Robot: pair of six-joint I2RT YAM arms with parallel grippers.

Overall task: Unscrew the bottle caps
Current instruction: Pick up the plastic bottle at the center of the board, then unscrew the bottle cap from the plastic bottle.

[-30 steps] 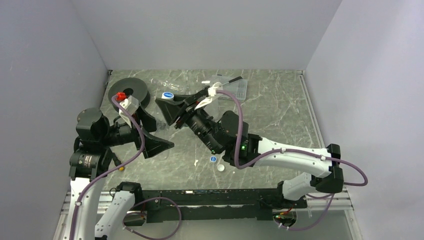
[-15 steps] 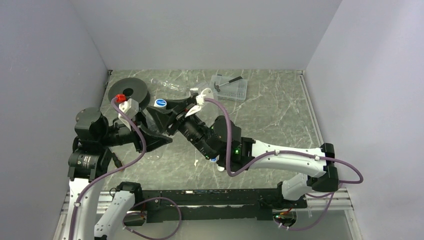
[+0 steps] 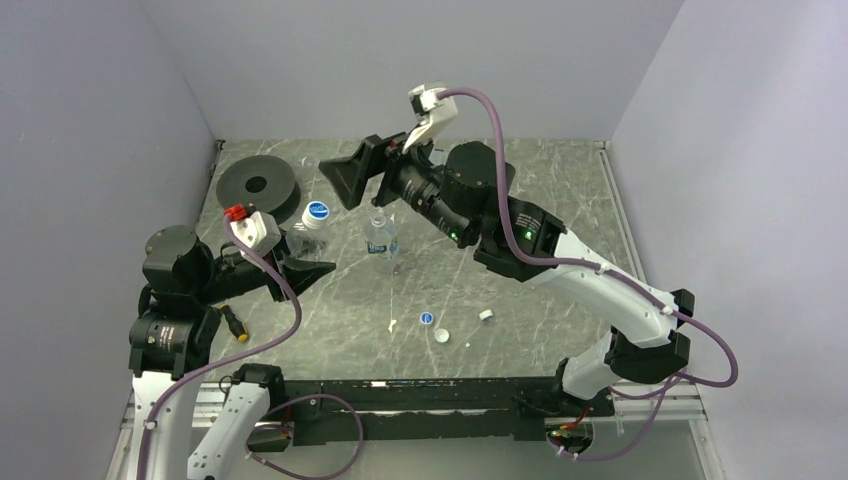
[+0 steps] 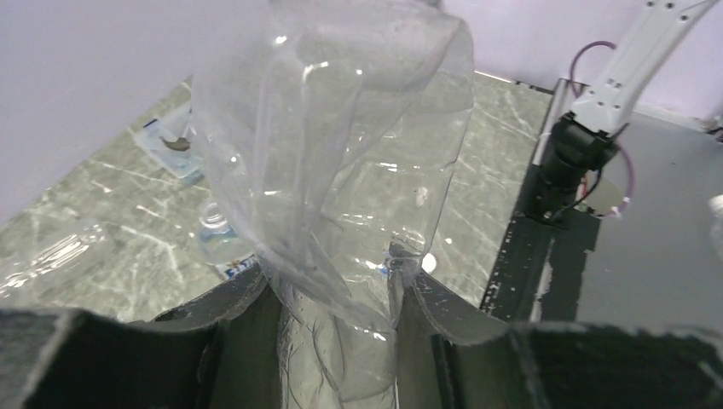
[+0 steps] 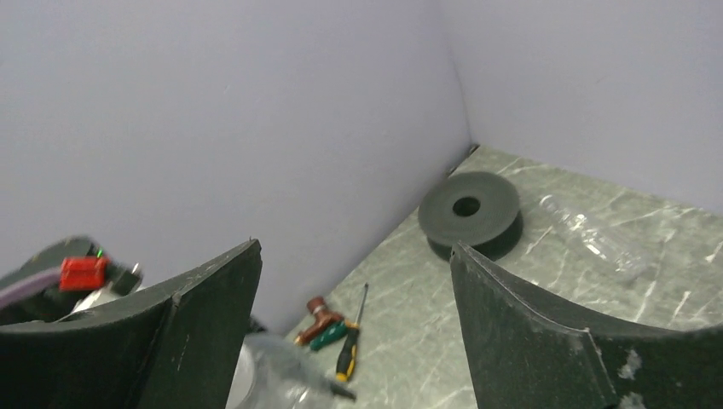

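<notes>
My left gripper (image 4: 332, 294) clamps a crumpled bottle (image 4: 341, 153); my right gripper (image 5: 354, 256) hangs raised, fingers spread wide. 3 loose caps (image 3: 441, 336) lie near each other on the green marbled tabletop (image 3: 540, 200), between pale lavender walls (image 3: 400, 60).

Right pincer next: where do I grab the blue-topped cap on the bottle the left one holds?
Probably its round side wall, coming from above: the blue-topped cap faces up on the crumpled bottle, which the left pincer clamps lower down.
</notes>
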